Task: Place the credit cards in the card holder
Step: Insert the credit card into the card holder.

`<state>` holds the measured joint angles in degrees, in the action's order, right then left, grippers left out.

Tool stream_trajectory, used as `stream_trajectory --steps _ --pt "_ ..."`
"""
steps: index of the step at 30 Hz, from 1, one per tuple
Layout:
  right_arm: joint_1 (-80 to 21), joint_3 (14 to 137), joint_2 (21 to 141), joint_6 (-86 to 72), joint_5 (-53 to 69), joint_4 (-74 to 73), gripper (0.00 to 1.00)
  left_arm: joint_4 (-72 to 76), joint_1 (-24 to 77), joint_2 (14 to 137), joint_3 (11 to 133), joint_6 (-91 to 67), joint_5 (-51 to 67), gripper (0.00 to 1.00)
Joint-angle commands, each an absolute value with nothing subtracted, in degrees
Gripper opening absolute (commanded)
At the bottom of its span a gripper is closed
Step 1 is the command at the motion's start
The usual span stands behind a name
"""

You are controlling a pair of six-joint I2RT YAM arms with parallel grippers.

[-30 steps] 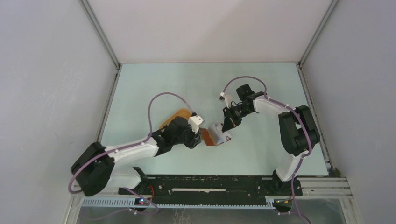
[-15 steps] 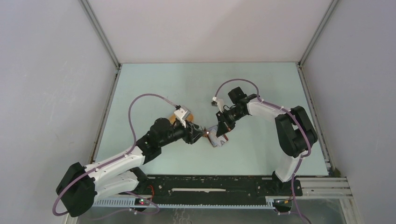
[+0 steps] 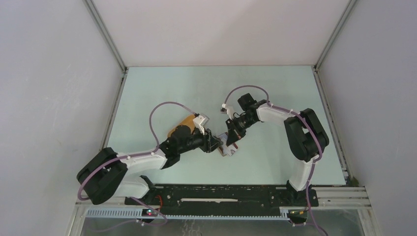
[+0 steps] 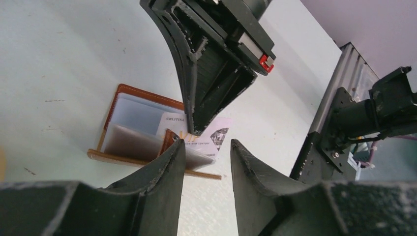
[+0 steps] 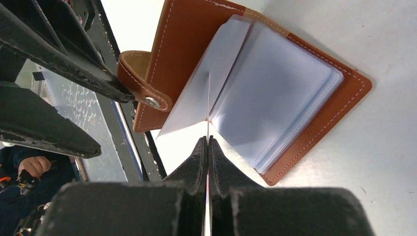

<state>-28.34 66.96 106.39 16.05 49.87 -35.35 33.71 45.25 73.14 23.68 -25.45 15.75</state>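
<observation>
The right hand [image 5: 207, 141] pinches a card [image 4: 219, 136] edge-on at the open card holder [image 5: 182, 44]; the left hand [image 4: 207, 145] gapes beside it.

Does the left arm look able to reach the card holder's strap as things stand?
Probably yes. The left end effector is open, its fingertips right at the strap of the card holder. The right end effector, shut on a credit card, comes in from the other side and leaves the strap uncovered.

The closed right gripper [image 4: 196, 125] touches a credit card [image 4: 216, 137] on the open card holder [image 4: 135, 115].
</observation>
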Motion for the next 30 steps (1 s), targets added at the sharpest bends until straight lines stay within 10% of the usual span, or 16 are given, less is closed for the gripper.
stream_trajectory --steps 1,30 --pt "-28.8 68.8 107.1 14.9 51.5 -34.9 0.0 38.9 45.5 74.4 25.1 -24.6 13.4 0.44" --pt "-50.6 61.4 94.0 25.7 26.2 -25.7 0.0 26.0 30.9 67.6 21.3 -29.4 13.2 0.51"
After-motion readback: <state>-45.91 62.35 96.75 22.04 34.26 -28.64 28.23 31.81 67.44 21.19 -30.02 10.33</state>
